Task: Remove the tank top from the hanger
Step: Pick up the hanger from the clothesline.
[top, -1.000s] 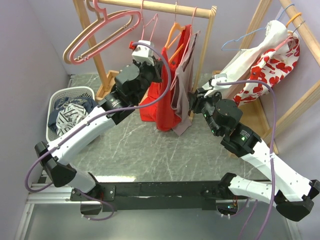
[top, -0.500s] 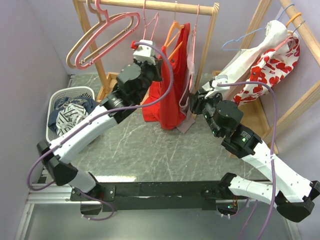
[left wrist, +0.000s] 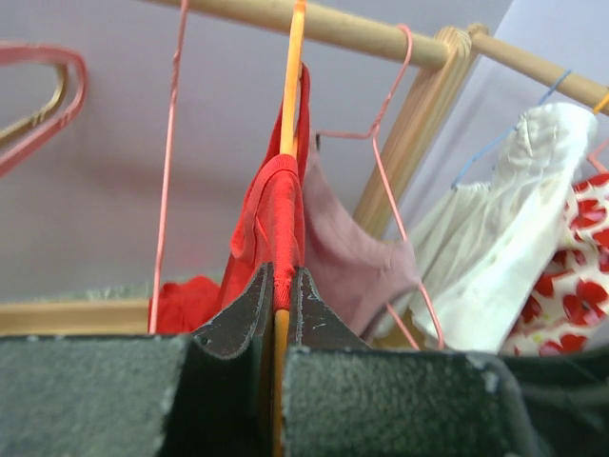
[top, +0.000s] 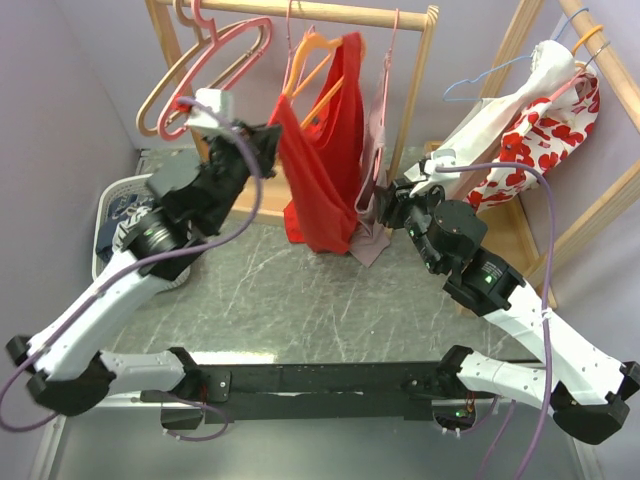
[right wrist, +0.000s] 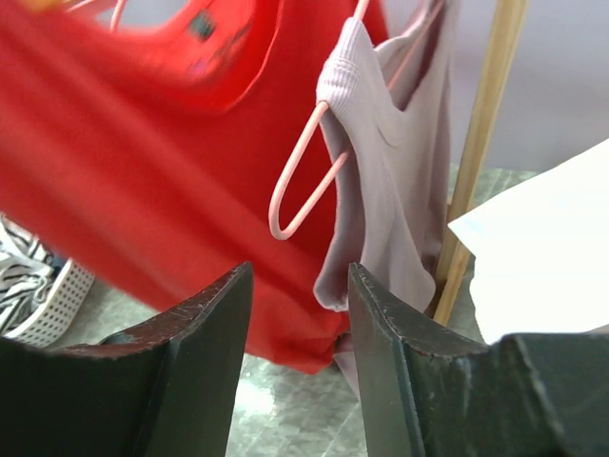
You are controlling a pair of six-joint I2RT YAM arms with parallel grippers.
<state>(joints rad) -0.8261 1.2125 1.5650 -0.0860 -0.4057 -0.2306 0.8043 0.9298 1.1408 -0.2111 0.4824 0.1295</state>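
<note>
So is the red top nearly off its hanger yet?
Not yet. The left tool is shut on one strap of the red tank top and holds it out sideways, but both shoulders are still on the orange hanger. The right tool is open beside the pale pink top, holding nothing. Left: slide the held strap off.
</note>
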